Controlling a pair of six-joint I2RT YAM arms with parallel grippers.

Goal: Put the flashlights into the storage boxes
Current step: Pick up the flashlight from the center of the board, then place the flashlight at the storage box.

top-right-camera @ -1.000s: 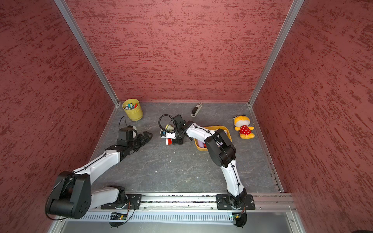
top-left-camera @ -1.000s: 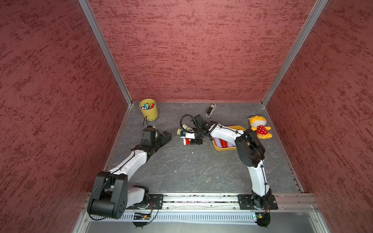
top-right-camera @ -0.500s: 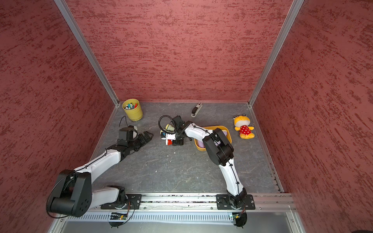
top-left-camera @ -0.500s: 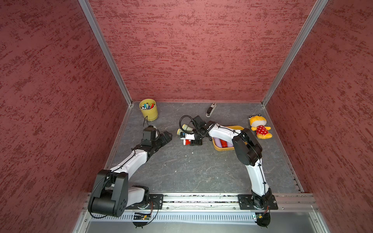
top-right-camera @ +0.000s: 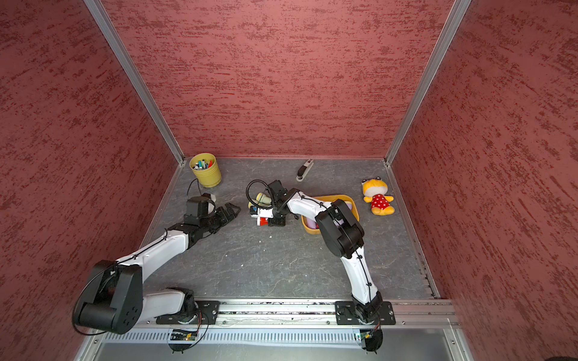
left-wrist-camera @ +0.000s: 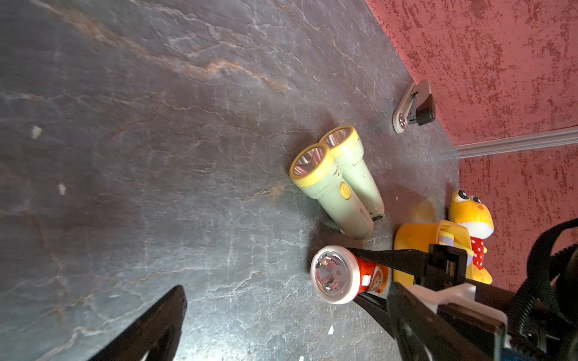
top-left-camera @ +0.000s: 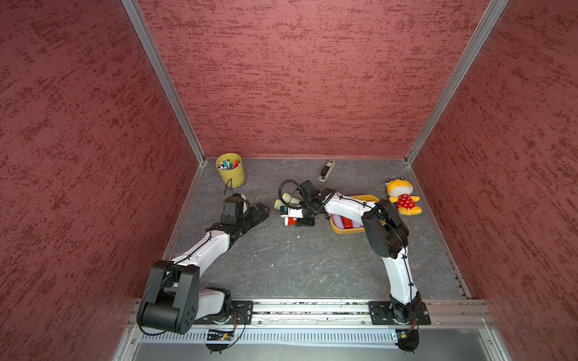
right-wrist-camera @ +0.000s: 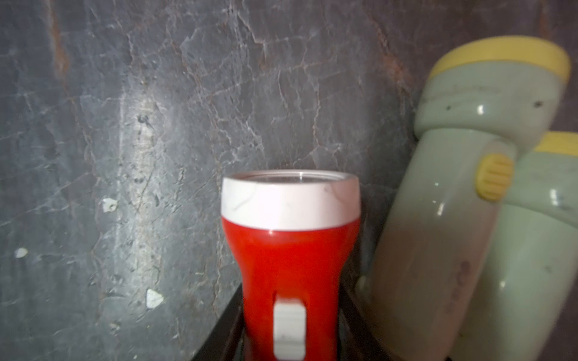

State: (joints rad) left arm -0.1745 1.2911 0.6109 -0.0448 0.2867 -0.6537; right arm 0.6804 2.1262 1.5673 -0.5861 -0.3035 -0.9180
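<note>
The right gripper (left-wrist-camera: 352, 273) pinches a chunky red plastic flashlight with a white head (left-wrist-camera: 364, 276), held sideways close to the grey marbled tabletop (left-wrist-camera: 156, 156). Just beside it lie two pale green flashlights with yellow heads (left-wrist-camera: 339, 195). A shallow orange-yellow plastic tub (top-left-camera: 345, 232) sits near, holding lilac and red flashlights (top-left-camera: 339, 220). The left gripper (top-left-camera: 261, 210) rests apart, its fingers spread wide.

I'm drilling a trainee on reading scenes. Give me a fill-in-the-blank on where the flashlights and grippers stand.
The right gripper is shut on the red flashlight, whose head is ___.
Beside it lie ___ pale green flashlights, touching each other.
The left gripper has its jaws ___.
Missing words: white; two; open.
</note>
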